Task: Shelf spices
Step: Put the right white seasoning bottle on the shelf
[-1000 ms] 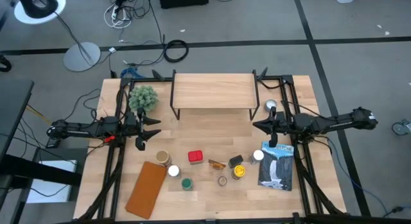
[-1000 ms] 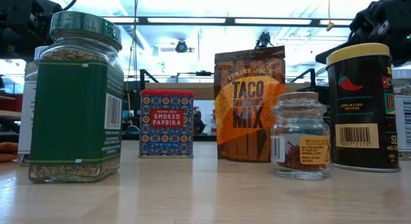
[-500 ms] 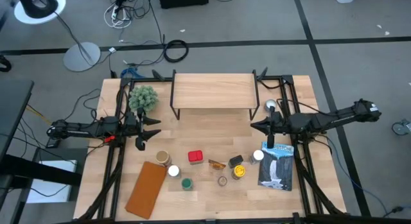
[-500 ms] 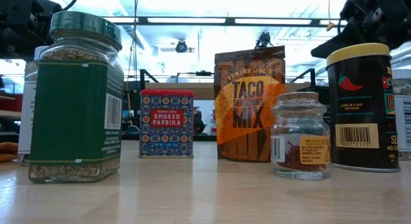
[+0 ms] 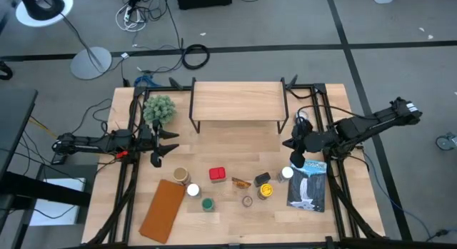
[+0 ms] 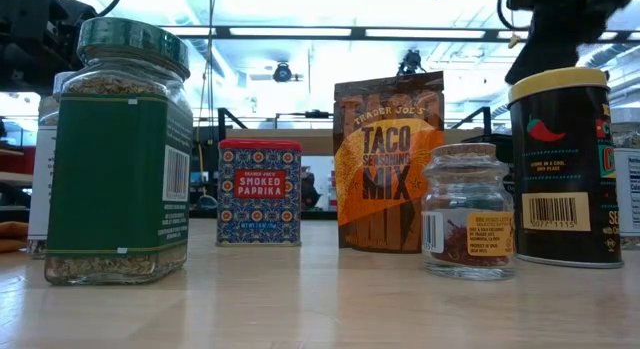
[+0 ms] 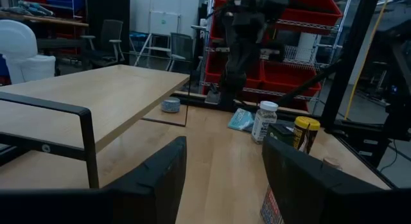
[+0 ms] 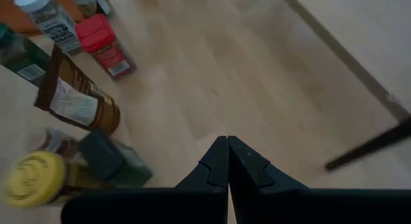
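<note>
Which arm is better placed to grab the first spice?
Right, probably. The right pincer, fingers shut, hangs near the white-lidded jar and yellow-lidded jar. The left pincer is open but parked by the green plant.
</note>
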